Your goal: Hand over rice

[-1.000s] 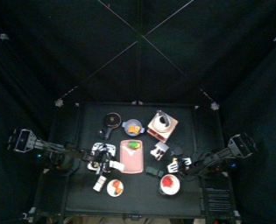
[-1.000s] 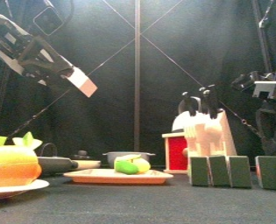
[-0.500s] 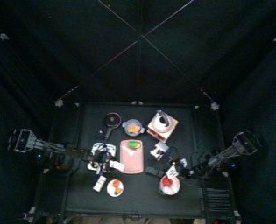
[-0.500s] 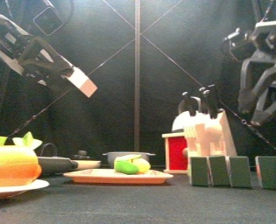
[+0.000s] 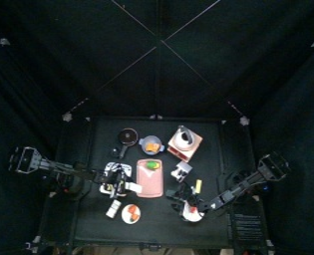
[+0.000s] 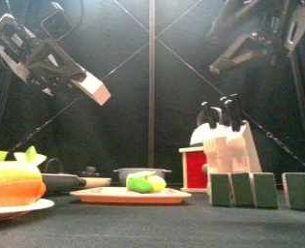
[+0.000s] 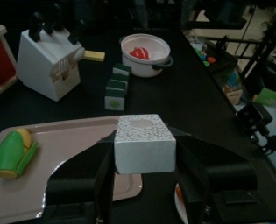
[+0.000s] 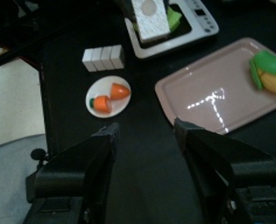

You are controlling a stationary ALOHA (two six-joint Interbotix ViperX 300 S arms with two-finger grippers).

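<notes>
My left gripper (image 7: 145, 159) is shut on the rice, a small white speckled box (image 7: 145, 140), and holds it above the near end of the pink tray (image 7: 58, 171). In the front view the box (image 6: 93, 90) hangs high at the left. My right gripper (image 8: 146, 144) is open and empty, high above the table's front right; below it lie the green blocks and the white pot. In the front view the right gripper (image 6: 245, 41) is at the upper right, well apart from the box.
A white knife block (image 6: 229, 140) stands right of centre with green blocks (image 6: 245, 189) in front. The tray holds a green-yellow piece (image 6: 145, 182). A plate with orange food (image 6: 13, 186) is at the front left. A white bowl (image 7: 147, 49) stands beyond.
My right arm has risen and swung toward the table's front middle. My left gripper still holds the rice box in nearly the same place.
</notes>
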